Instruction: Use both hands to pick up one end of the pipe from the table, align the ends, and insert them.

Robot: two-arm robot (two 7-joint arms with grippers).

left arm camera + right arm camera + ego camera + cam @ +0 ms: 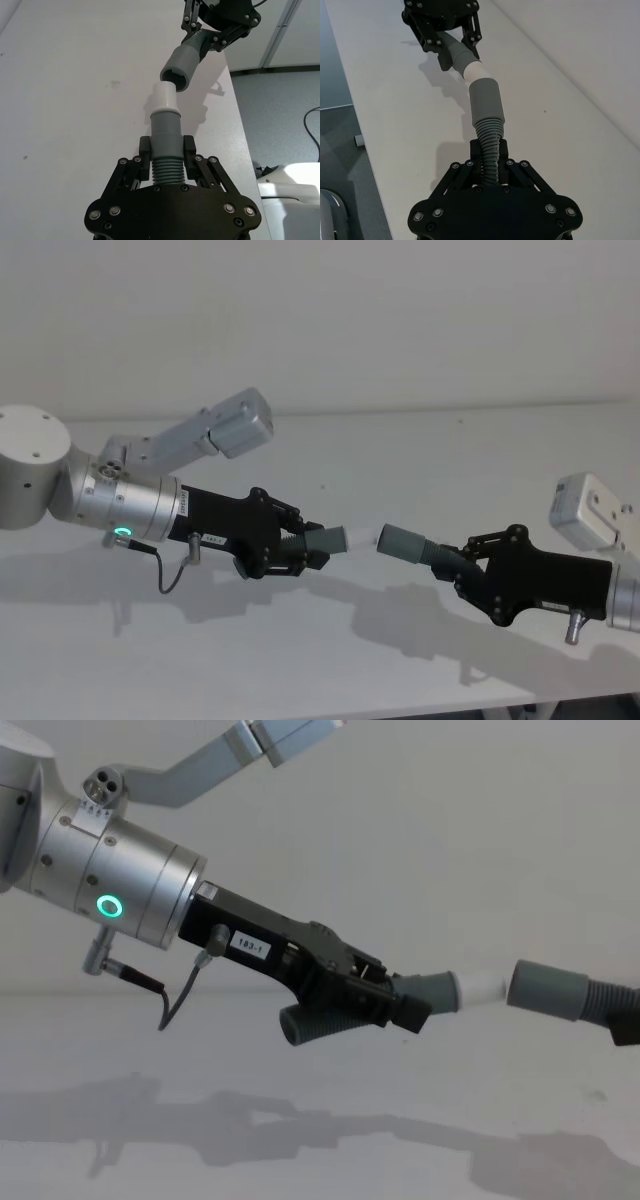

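Note:
My left gripper [305, 552] is shut on one pipe piece [166, 170] where its smooth cuff meets the ribs, held above the table [300, 660]. That piece's grey cuff [165, 127] ends in a white spigot [164, 97]. My right gripper [455, 565] is shut on the ribbed part of the other pipe piece [490, 145], whose open grey sleeve [486, 100] points at the spigot [472, 71]. The two ends sit nearly in line, at a slight angle. The spigot's tip [480, 986] is right at the sleeve's mouth [548, 988]; whether it has entered I cannot tell.
The white table's edge [235, 100] runs close beside the pipes, with grey floor and a cable [312, 125] beyond it. The left arm's silver wrist with its green ring [108, 906] hangs over the table's left side. A white wall [320, 320] stands behind.

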